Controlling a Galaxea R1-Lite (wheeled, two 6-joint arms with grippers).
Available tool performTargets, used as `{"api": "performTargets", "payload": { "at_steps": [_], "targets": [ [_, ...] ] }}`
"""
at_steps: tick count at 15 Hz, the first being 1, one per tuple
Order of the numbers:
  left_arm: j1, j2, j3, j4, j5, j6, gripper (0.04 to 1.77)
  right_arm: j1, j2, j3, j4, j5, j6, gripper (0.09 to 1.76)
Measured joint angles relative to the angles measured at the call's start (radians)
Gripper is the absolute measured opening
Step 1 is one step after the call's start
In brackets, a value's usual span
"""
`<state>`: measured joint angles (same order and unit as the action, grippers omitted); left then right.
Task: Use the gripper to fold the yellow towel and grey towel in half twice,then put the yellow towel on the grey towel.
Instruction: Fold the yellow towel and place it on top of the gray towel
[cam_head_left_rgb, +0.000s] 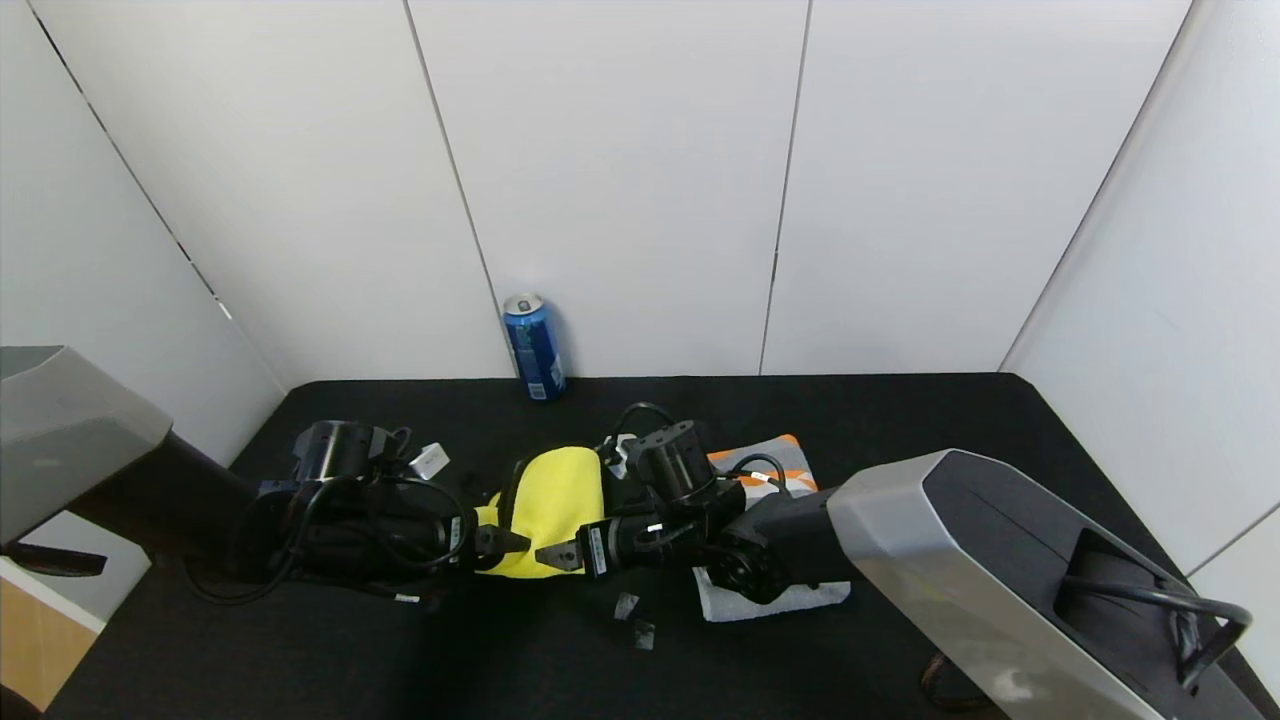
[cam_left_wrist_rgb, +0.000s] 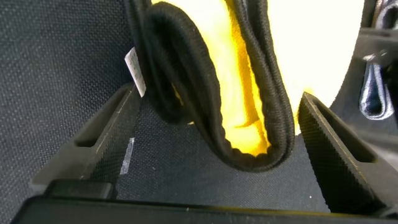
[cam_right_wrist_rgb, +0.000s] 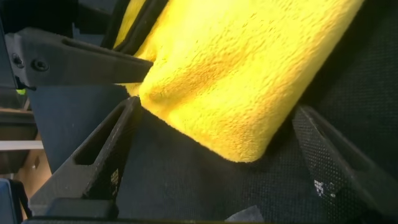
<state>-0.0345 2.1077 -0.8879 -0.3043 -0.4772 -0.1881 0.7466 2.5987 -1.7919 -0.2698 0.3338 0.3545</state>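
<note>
Both grippers meet low over the black table (cam_head_left_rgb: 900, 420), pointing at each other from either side of the yellow towel (cam_head_left_rgb: 552, 505). The left gripper (cam_head_left_rgb: 500, 541) comes in from the robot's left, the right gripper (cam_head_left_rgb: 553, 556) from its right, and their tips lie just apart at the towel's near edge.

In the left wrist view the left gripper (cam_left_wrist_rgb: 217, 143) stands wide open, its two fingers (cam_left_wrist_rgb: 102, 134) spread on either side of a folded corner of the yellow towel (cam_left_wrist_rgb: 242, 93). The towel's black edging (cam_left_wrist_rgb: 186, 68) hangs in loops between the fingers, and neither finger presses on the cloth.

In the right wrist view the right gripper (cam_right_wrist_rgb: 217, 149) is likewise spread wide, with a plump folded corner of the yellow towel (cam_right_wrist_rgb: 242, 74) sitting between its fingers (cam_right_wrist_rgb: 99, 155) and resting on the table. A finger of the left gripper (cam_right_wrist_rgb: 81, 59) reaches in just beside that same corner, so the two grippers crowd each other there.

Behind the right gripper, the right arm lies across the grey towel (cam_head_left_rgb: 775, 465) and covers most of it; its orange marks (cam_head_left_rgb: 760, 462) show at the far end and a pale strip shows under the wrist. Two small scraps (cam_head_left_rgb: 633, 618) lie on the table just nearer than the right gripper. A blue can (cam_head_left_rgb: 533, 347) stands upright well beyond both grippers, against the white wall.
</note>
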Motion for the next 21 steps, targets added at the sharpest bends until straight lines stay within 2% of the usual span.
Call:
{"api": "performTargets", "payload": {
  "at_steps": [15,21],
  "targets": [
    [-0.001,-0.028,0.011,0.004,-0.011,-0.002,1.72,0.008,0.002,-0.003,0.002,-0.009,0.000,1.71],
    [-0.003,-0.028,0.019,-0.030,-0.011,-0.002,1.72,0.008,0.002,-0.003,0.002,-0.010,-0.001,1.71]
  ]
}}
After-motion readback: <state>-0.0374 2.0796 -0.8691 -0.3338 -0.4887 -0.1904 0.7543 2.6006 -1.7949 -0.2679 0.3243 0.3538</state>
